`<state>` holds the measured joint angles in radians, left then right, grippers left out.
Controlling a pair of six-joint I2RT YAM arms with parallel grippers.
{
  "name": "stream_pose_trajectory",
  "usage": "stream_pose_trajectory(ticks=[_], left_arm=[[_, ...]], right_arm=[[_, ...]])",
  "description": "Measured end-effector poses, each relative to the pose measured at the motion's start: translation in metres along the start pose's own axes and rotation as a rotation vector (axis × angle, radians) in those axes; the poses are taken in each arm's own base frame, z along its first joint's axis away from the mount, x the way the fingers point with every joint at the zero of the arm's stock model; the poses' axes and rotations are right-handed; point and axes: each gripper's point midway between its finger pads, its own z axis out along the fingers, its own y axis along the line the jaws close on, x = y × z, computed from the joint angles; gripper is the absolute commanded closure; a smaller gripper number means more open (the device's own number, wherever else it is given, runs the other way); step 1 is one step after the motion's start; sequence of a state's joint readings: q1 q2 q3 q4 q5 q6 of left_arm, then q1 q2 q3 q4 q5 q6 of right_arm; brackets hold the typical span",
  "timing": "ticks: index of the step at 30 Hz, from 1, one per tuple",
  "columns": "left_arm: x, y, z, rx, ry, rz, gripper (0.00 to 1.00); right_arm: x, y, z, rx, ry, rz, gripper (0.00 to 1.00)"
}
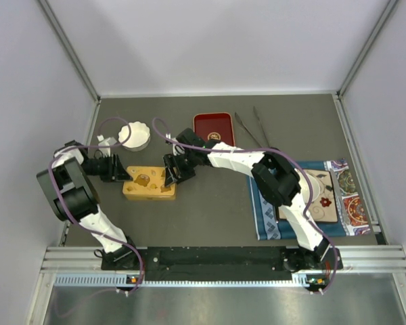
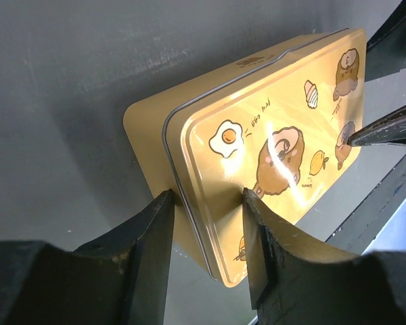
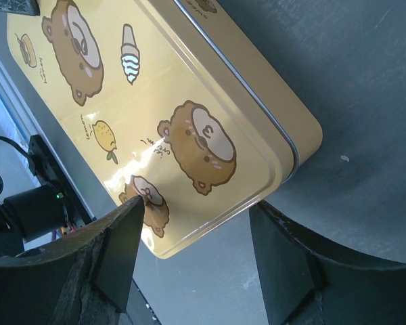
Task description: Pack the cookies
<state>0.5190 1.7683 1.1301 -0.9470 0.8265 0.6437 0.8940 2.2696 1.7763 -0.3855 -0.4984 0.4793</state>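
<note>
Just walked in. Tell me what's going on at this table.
A closed yellow rectangular metal tin printed with cartoon bears lies flat on the grey table. The left gripper straddles the rim at one end, the right gripper the opposite end. Whether either is actually clamped is unclear. The lid is on and no cookies are in sight.

I've got the yellow tin [image 1: 149, 184] flat on the table [image 1: 216, 210], left of centre, long side running left to right. Its lid [image 2: 277, 135] is on, glossy and printed with brown bears, a fried egg and a lemon. The cookies themselves are out of my sight.
</note>
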Motion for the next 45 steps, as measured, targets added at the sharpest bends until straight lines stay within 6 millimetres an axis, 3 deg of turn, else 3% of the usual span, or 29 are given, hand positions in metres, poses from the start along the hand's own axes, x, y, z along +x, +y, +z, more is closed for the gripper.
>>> stream_pose_trajectory(ticks=[19,21,30,36,45], left_arm=[[-0.009,0.0,0.009,0.124,-0.011,-0.007,1.0],[-0.009,0.0,0.009,0.132,-0.009,-0.017,0.87],[-0.009,0.001,0.01,0.131,-0.007,-0.049,0.61],[-0.009,0.003,0.01,0.12,-0.005,-0.075,0.38],[-0.005,0.005,0.017,0.131,0.011,-0.119,0.37]], right_arm=[[0.005,-0.004,-0.003,0.017,0.026,0.02,0.37],[0.005,-0.004,-0.003,0.017,0.027,0.021,0.37],[0.006,-0.004,-0.004,0.019,0.03,0.023,0.37],[0.006,-0.004,-0.004,0.018,0.03,0.024,0.37],[0.006,-0.004,-0.004,0.018,0.03,0.019,0.37]])
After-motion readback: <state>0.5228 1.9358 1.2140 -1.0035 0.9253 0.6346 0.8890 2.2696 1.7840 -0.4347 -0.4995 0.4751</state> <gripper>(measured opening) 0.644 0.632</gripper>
